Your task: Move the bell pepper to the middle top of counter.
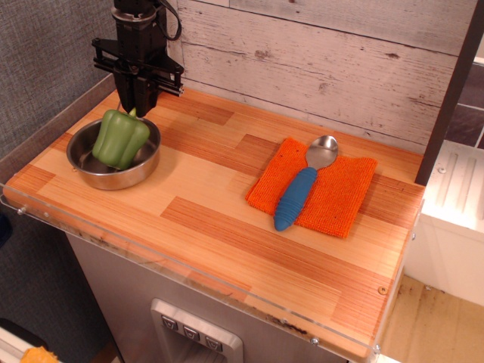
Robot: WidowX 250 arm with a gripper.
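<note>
The green bell pepper [119,139] stands in a steel bowl [141,169] at the far left of the wooden counter [212,198], leaning left. My black gripper [138,108] hangs straight down over the pepper's top. Its fingers are drawn together around the short green stem. The pepper's base still rests inside the bowl.
An orange cloth [342,198] lies right of centre with a blue-handled metal spoon [297,197] on it. A whitewashed plank wall [318,60] runs along the back edge. A dark post [452,91] stands at the back right. A clear acrylic strip [189,271] edges the front.
</note>
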